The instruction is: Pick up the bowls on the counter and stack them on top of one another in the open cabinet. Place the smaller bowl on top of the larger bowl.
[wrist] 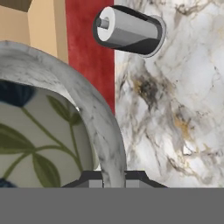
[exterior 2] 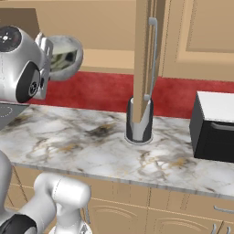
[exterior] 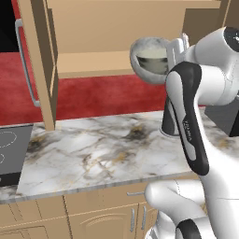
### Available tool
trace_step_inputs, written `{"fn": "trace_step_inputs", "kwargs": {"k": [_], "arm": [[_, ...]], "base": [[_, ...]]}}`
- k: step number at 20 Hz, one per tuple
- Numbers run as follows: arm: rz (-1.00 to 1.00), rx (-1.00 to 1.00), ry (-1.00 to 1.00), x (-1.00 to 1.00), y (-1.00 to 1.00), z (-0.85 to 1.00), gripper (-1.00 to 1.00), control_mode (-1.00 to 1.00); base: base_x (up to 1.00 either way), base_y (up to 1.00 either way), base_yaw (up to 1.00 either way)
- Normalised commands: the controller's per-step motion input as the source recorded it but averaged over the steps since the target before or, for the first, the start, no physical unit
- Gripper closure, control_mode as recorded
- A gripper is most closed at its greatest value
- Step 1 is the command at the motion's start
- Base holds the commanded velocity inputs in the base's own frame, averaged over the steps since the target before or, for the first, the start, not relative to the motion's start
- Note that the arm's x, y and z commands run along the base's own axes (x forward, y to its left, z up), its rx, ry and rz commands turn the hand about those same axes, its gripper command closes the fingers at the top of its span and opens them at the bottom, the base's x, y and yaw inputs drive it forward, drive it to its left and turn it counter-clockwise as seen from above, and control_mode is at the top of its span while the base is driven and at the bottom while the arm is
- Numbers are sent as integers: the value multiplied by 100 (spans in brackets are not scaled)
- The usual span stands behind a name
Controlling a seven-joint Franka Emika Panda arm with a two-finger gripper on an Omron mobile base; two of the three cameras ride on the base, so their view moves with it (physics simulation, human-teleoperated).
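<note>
My gripper (exterior: 181, 45) is shut on the thick rim of the larger bowl (exterior: 150, 58), marbled grey-white outside, with green leaves painted on its pale inside. The bowl hangs tilted in the air at shelf height, in front of the middle of the open cabinet's shelf (exterior: 93, 64). In the hand view the rim (wrist: 103, 127) runs down between my fingertips (wrist: 92, 180). The right base view shows the bowl (exterior 2: 67, 55) next to my gripper (exterior 2: 46, 45), well above the counter (exterior 2: 82, 137). The smaller bowl is out of view.
A black-and-silver cylindrical appliance (exterior 2: 139, 123) stands on the counter below the cabinet's open door (exterior 2: 144, 55). Its other door (exterior: 39, 65) hangs open at the left, above a cooktop (exterior: 9, 149). A black box appliance (exterior 2: 215, 130) sits at the far right.
</note>
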Motion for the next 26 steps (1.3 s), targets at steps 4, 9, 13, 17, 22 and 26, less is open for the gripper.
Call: {"fn": "trace_step_inputs", "kwargs": {"k": [4,9,13,17,22,26], "arm": [[-4,4,0,20,3,0,100,-100],[-3,6,-3,26,1,0,100,-100],[-1,5,-1,29,0,0,100,-100],[0,2,0,30,0,0,100,-100],[0,0,0,26,1,1,100,-100],[0,0,3,20,6,11,100,-100]], "base": [[0,0,0],[0,0,0],[0,0,0],[0,0,0],[0,0,0],[0,0,0]]}}
